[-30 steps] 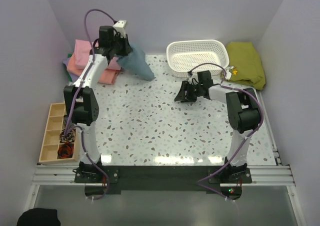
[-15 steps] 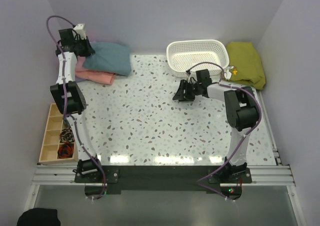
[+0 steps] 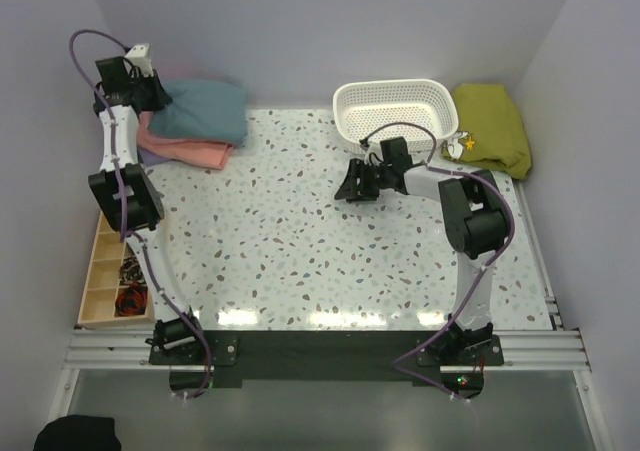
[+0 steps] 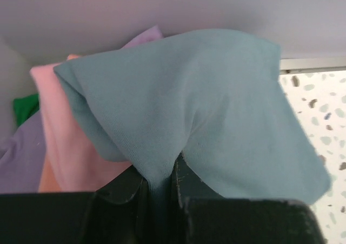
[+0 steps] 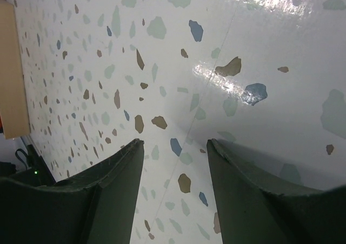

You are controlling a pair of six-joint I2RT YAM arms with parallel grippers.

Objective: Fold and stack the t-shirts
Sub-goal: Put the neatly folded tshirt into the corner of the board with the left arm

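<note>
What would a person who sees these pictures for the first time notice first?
The left gripper is shut on a fold of the blue-grey t-shirt, which lies on top of the pile of pink shirts in the far left corner. The right gripper is open and empty above the speckled table, close to the white basket.

Bright, even overhead light fills all views, leaving white glare streaks on the glossy table (image 5: 281, 49) and a soft grey shadow around the right gripper (image 5: 175, 142), while the left gripper (image 4: 159, 175) looms dark and blurred at its frame's bottom
</note>
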